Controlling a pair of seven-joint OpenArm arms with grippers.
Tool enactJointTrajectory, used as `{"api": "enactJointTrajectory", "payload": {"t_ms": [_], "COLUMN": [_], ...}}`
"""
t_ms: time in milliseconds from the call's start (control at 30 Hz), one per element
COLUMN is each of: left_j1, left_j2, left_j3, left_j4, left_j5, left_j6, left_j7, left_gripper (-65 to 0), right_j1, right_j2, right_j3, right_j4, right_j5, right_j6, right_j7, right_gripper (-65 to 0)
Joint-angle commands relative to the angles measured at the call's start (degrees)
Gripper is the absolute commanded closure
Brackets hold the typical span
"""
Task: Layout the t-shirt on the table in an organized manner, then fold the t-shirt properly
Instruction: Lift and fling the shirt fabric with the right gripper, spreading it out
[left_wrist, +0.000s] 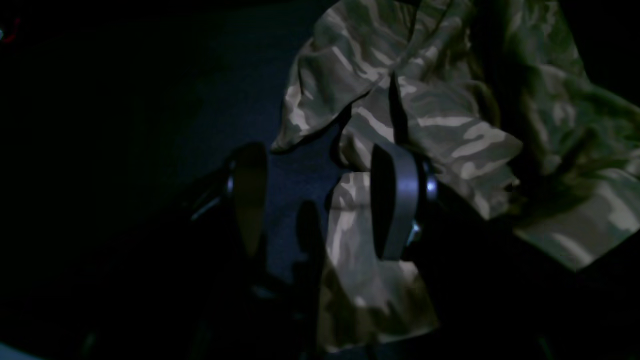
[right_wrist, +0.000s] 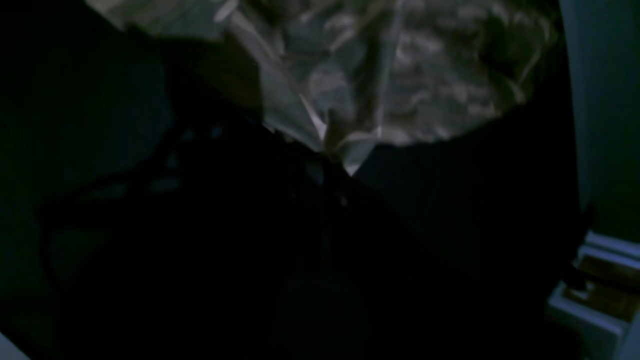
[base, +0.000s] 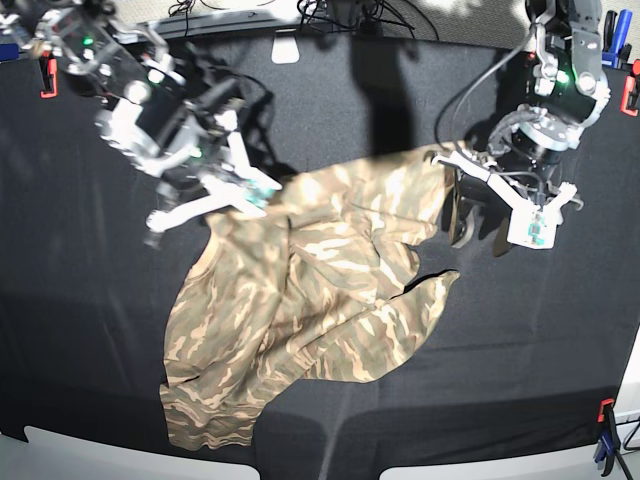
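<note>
The camouflage t-shirt (base: 300, 300) lies crumpled and slanted on the black table (base: 520, 340), hem toward the front left. My right gripper (base: 256, 194) is at the shirt's upper left corner and is shut on it; in the right wrist view the t-shirt (right_wrist: 380, 75) gathers to a pinched point above the dark fingers. My left gripper (base: 481, 228) is open at the shirt's upper right edge. In the left wrist view its fingers (left_wrist: 397, 200) stand wide apart, with a strip of the t-shirt (left_wrist: 350, 225) lying between them.
Red clamps (base: 45, 76) (base: 630, 95) hold the cloth at the far corners, and a red and blue clamp (base: 603, 425) sits at the front right. Cables and a white block (base: 286, 47) lie along the back edge. White panels (base: 130, 455) line the front edge.
</note>
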Motion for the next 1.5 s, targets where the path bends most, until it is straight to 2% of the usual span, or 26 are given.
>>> {"api": "enactJointTrajectory", "payload": {"t_ms": [0,300,433,700,1000,1233,1333,1467], "left_j1": [-0.31,-0.31,-0.28,-0.31,-0.31,-0.31,-0.31,-0.33], "left_j2": [-0.22,-0.22,-0.22,-0.22,-0.22,-0.2,-0.2,-0.2], "left_j3": [-0.04,-0.04,-0.04,-0.04,-0.04,-0.04,-0.04,-0.04], "left_j4": [1.11,1.11,1.11,1.11,1.09,1.11,1.11,1.11], "left_j5": [-0.28,-0.28,-0.28,-0.26,-0.26,-0.26,-0.28,-0.28], "left_j6": [0.09,0.09,0.09,0.09,0.09,0.09,0.09,0.09], "left_j7": [-1.4,-1.4,-1.38,-1.38,-1.4,-1.4,-1.42,-1.44], "left_gripper": [-31.2,-31.2,-31.1,-31.2,-31.1,-31.1,-31.1,-31.2], "right_j1": [0.7,-0.61,-1.44,-3.19,-3.17,-2.99,-2.97,-2.84], "right_j2": [1.31,7.13,10.69,19.91,31.21,40.02,41.77,42.25], "right_j3": [0.33,0.33,0.37,0.37,0.37,0.37,0.37,0.37], "right_j4": [1.09,1.09,1.09,1.07,0.7,-6.32,-11.21,-16.96], "right_j5": [-0.96,-1.18,-1.44,-3.91,-3.96,-4.13,-5.79,-6.05], "right_j6": [-0.48,-1.44,-1.44,-1.46,-1.51,-1.46,-1.51,-1.9], "right_j7": [-0.98,-1.22,-1.25,-1.25,-1.27,-1.31,-1.62,-2.01], "right_gripper": [0.0,0.0,0.0,0.0,0.0,0.0,0.0,0.0]}}
